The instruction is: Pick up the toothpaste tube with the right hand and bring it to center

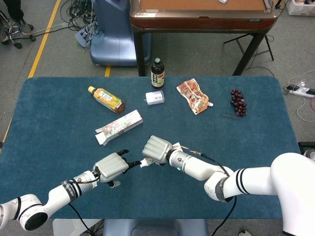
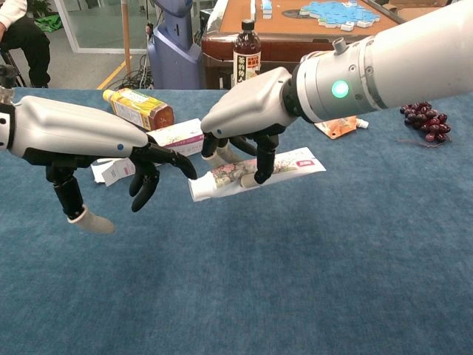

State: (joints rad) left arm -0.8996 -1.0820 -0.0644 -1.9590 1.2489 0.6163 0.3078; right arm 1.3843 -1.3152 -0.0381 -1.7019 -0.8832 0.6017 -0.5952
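Mostly hidden in head view beneath the right robot hand [image 1: 157, 149]: flat white printed toothpaste tube [image 1: 145, 161]. Near chest view's top edge: dark glass bottle [image 2: 247, 46].

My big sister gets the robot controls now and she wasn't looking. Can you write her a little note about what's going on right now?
Right hand: holds the white, flat toothpaste tube with flowery print just above the blue cloth table, near the middle front.
Left hand: holds nothing, fingers apart, fingertips right beside the tube's capped end; whether they touch it is unclear.
Done: the tube is picked up and is about at the center.
Left: little, perhaps only holding it steady there.
Behind lies the white toothpaste box with pink print.
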